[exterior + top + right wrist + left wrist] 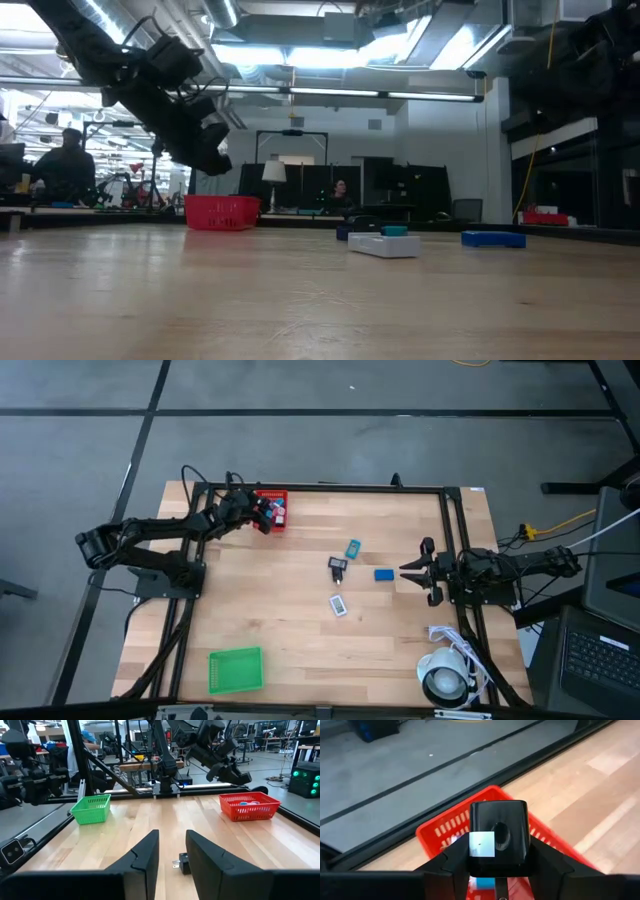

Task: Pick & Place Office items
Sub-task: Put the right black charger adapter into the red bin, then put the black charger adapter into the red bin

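My left gripper hovers over the red mesh bin at the table's far left, shut on a black block with a white sticker. In the low view it hangs above the red bin. Small pieces lie inside the bin. Flat on mid-table lie a teal piece, a black piece, a blue piece and a white piece. My right gripper is open near the table's right side, just right of the blue piece, with the black piece ahead of its fingers. My left gripper pinches the black block between its two fingers, one finger on each of two opposite sides. The block is lifted clear, above the red bin. The arm reaches in from the table's left, slanting downward.
A green mesh bin stands at the near left edge. A white roll with cable sits at the near right corner. Black frame rails border the table. Bare wood lies between the mid-table pieces and the green bin. A person sits in the room beyond.
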### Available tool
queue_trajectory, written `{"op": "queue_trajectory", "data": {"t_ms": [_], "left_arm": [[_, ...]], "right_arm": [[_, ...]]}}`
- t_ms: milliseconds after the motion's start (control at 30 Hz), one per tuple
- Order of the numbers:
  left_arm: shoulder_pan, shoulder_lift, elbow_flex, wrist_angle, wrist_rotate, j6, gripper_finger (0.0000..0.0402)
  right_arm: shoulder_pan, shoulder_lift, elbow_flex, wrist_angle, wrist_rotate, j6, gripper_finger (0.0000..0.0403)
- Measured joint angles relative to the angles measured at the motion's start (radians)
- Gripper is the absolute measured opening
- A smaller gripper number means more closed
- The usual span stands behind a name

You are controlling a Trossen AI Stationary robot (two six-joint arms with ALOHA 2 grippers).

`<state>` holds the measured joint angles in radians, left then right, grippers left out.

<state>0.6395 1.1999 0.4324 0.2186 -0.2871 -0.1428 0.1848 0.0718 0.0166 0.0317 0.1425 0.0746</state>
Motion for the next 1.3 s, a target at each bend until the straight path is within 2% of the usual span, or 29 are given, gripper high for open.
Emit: {"op": "queue_trajectory", "data": {"t_ms": [200,300,567,667,767,833,933,1033,1133,1300], "left_arm": [[-0.018,0.000,0.000,0.067,-0.002,0.000,0.0257],[-0.024,0.000,0.000,0.070,-0.013,-0.001,0.0284],[-0.060,0.000,0.000,0.072,-0.001,-0.050,0.0280],[-0.129,0.000,0.000,0.072,0.006,-0.068,0.0274],[-0.217,0.011,0.001,0.070,0.077,-0.111,0.0271],[-0.289,0.036,0.016,0.045,0.076,-0.159,0.0271],[-0.405,0.125,0.082,-0.005,0.015,-0.200,0.0271],[-0.501,0.266,0.197,-0.016,0.006,-0.204,0.0271],[-0.563,0.427,0.365,-0.090,-0.036,-0.184,0.0271],[-0.607,0.660,0.676,-0.307,-0.216,-0.067,0.0271]], "right_arm": [[0.000,0.000,0.000,0.000,0.000,-0.004,0.0103],[0.000,0.000,0.000,0.000,0.000,-0.005,0.0103],[0.000,0.000,0.000,0.000,0.000,-0.005,0.0103],[0.000,0.000,0.000,0.000,0.002,-0.005,0.0103],[0.000,0.000,0.000,0.004,0.018,-0.007,0.0103],[0.000,0.000,0.000,0.005,0.027,-0.008,0.0103],[0.000,0.000,0.000,0.005,0.027,-0.008,0.0103],[0.000,0.000,0.000,0.005,0.027,-0.011,0.0103],[-0.001,0.000,0.000,0.005,0.037,-0.016,0.0103],[0.000,0.000,0.000,0.006,0.044,-0.019,0.0103]]}}
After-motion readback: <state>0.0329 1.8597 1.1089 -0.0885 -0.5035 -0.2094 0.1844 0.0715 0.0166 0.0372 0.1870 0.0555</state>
